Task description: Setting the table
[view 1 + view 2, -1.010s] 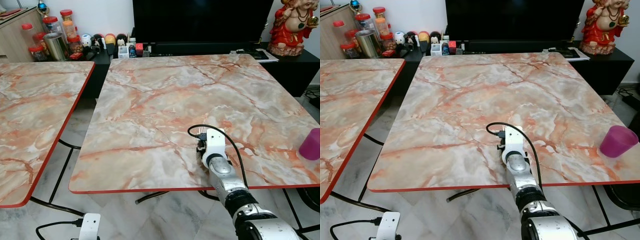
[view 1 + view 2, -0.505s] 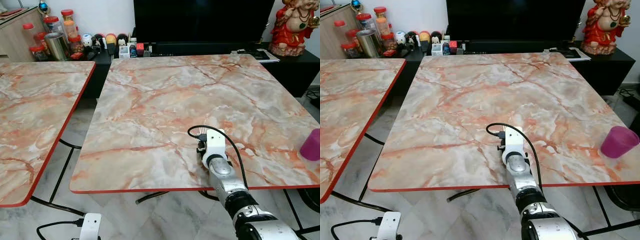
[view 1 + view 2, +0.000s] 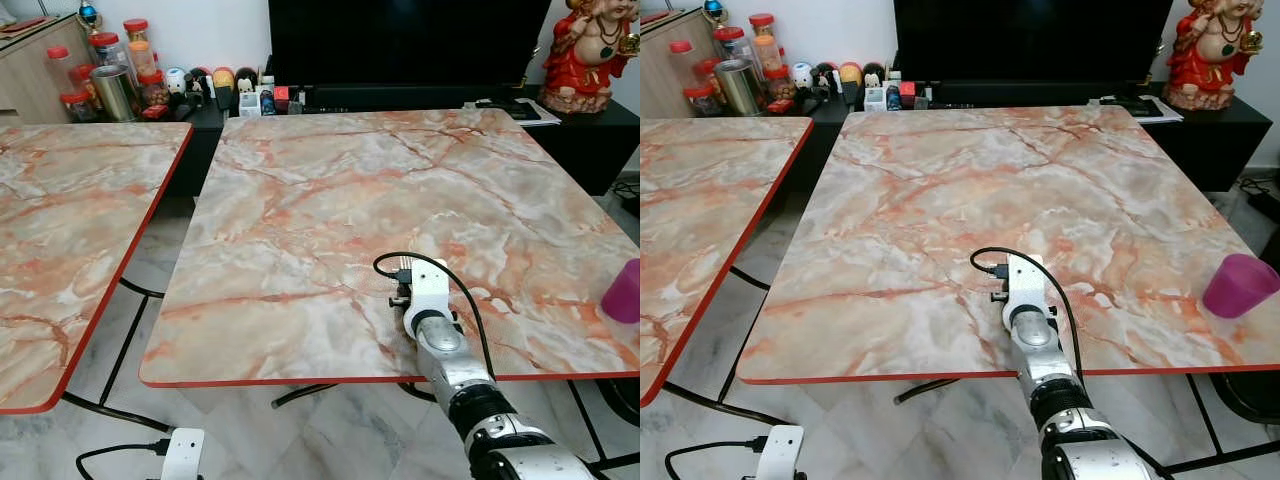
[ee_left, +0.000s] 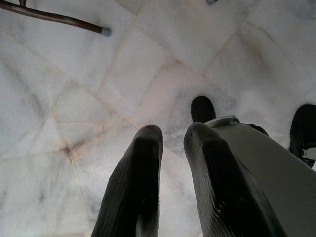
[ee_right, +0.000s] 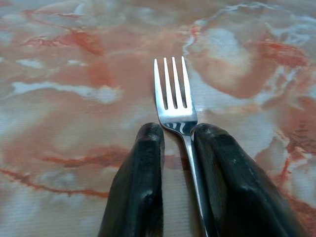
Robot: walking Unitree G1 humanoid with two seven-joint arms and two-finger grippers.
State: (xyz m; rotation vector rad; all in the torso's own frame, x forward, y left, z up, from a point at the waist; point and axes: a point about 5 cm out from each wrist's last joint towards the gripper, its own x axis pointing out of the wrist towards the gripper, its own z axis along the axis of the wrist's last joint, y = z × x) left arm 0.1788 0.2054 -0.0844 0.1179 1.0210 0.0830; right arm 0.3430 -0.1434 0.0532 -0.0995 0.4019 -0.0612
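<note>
In the left eye view we see our right arm reaching over the near edge of the marble counter [image 3: 330, 200], its wrist camera housing above the counter's near right part, while a purple cup [image 3: 624, 291] stands at the right edge, well apart from the arm. A second marble counter [image 3: 60, 230] stands to the left, and jars [image 3: 105, 75] and a red figurine [image 3: 585, 50] sit on the far cabinets. In the left wrist view our left gripper [image 4: 173, 136] hangs over the pale tiled floor [image 4: 74, 98], its fingers close together with a narrow gap. In the right wrist view our right gripper [image 5: 175, 133] has its fingers open around a fork's neck, tines pointing away just above the counter.
</note>
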